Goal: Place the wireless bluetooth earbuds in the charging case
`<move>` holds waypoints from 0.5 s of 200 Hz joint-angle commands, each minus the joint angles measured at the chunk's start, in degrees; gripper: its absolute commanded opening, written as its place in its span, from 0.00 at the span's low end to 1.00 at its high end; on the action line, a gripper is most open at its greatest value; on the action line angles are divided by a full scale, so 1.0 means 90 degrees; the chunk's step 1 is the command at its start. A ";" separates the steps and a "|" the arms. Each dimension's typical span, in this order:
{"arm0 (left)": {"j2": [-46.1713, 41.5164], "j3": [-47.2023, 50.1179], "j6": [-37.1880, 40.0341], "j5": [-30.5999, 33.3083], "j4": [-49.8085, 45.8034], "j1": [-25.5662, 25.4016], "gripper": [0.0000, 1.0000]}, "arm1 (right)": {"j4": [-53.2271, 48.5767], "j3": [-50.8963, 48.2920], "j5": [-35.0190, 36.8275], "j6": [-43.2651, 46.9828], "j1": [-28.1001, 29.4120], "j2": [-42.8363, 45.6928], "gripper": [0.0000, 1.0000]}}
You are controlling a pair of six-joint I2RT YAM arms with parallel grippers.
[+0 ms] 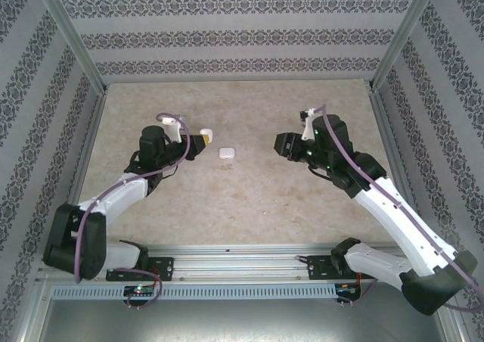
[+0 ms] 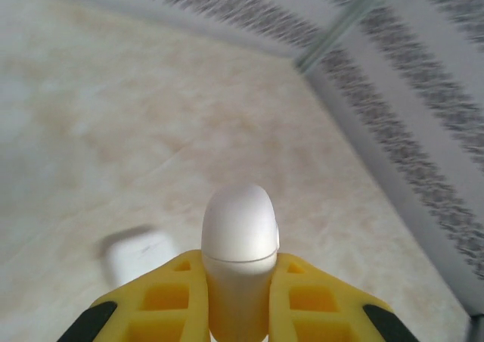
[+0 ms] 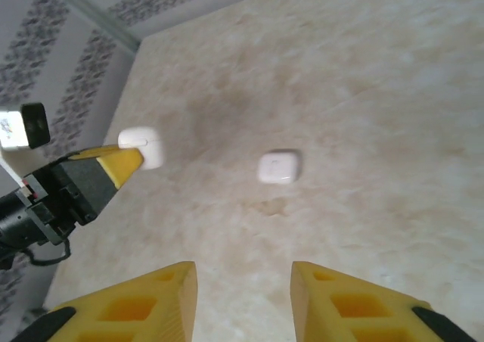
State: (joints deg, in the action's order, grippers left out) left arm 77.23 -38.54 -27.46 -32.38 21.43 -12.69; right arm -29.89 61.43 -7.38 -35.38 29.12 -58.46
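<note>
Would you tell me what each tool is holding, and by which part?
The left tool clamps a white case by its sides, below the seam; the right tool holds nothing.

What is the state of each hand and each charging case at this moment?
Left hand: shut on the held charging case.
Held charging case: lid closed, upright between the hand's fingers.
Loose charging case: lid closed, lying on the table, untouched.
Right hand: open, empty.
</note>
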 commanded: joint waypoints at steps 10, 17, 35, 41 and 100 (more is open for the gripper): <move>0.0790 -0.0158 -0.0215 -0.0001 -0.0858 0.0034 0.00 | -0.0121 -0.0547 0.0474 0.0495 -0.0485 0.0308 0.42; 0.1002 -0.0169 -0.0303 -0.0081 -0.0840 0.0027 0.00 | -0.0129 -0.0635 0.0383 0.0543 -0.0634 0.0321 0.43; 0.1386 -0.0178 -0.0547 -0.0203 -0.0791 -0.0180 0.00 | -0.0119 -0.0773 0.0205 0.0661 -0.0954 0.0257 0.45; 0.1466 -0.0198 -0.0571 -0.0213 -0.0803 -0.0322 0.00 | -0.0092 -0.0816 0.0155 0.0672 -0.1047 0.0217 0.46; 0.1635 -0.0321 -0.0945 0.0286 -0.1600 -0.1465 0.00 | 0.0391 -0.1083 -0.0194 0.0937 -0.1579 -0.0225 0.49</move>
State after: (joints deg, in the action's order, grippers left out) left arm 91.92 -40.95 -33.08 -31.62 10.07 -23.51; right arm -29.21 53.45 -8.08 -29.58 15.90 -59.51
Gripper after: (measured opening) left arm 0.164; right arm 0.482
